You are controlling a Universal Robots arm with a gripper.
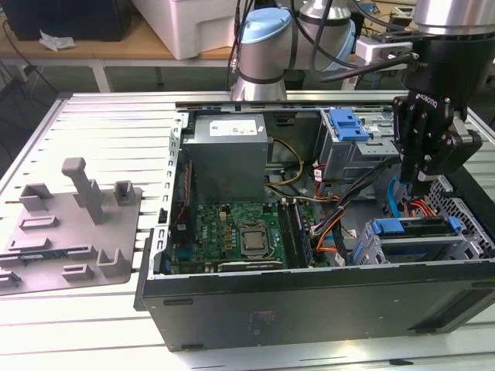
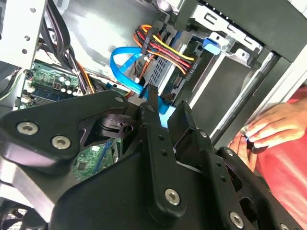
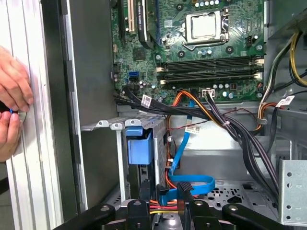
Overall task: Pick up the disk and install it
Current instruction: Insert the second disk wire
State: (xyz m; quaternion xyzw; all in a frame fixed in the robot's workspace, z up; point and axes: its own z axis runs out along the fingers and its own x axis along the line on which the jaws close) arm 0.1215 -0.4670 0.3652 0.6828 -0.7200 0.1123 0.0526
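The disk (image 1: 418,246), silver in a blue carrier (image 1: 410,226), lies in the metal drive cage (image 1: 371,251) at the case's front corner on the exterior view's right. In the first wrist view its blue carrier (image 3: 139,146) shows inside the cage, with the blue data cable (image 3: 180,153) and the red-yellow power leads beside it. My black gripper (image 1: 420,184) hangs just above that cage. Its fingers (image 3: 144,191) stand apart over the cables with nothing between them, so the gripper (image 3: 164,189) is open. In the second wrist view the gripper (image 2: 168,108) points at the cage.
The open computer case (image 1: 309,301) holds a motherboard (image 1: 240,236), a grey power supply (image 1: 228,158) and an upper bay with a blue latch (image 1: 346,124). A person's hands hold a small dark thing outside the case wall. A grey fixture (image 1: 73,224) sits at the exterior view's left.
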